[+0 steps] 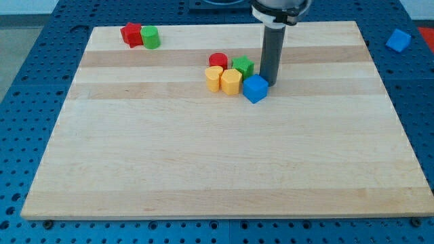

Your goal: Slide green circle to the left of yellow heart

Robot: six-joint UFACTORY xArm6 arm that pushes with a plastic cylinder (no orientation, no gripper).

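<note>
No pincer on this rig, so no grip state to tell, just my tip (270, 82) by the blue cube (255, 89). Small green plastic circle (150, 37) is top-left touching a red block (132, 34), well apart from the yellow plastic heart (213, 78). Cut thru that cluster & you'll knock the heart.

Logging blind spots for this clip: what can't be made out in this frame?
- My tip: its very end sits behind the blue cube, so contact is unclear.
- Green circle: touches the red block, whose shape is unclear.
- Arm above the rod: cut off by the view's top.
</note>
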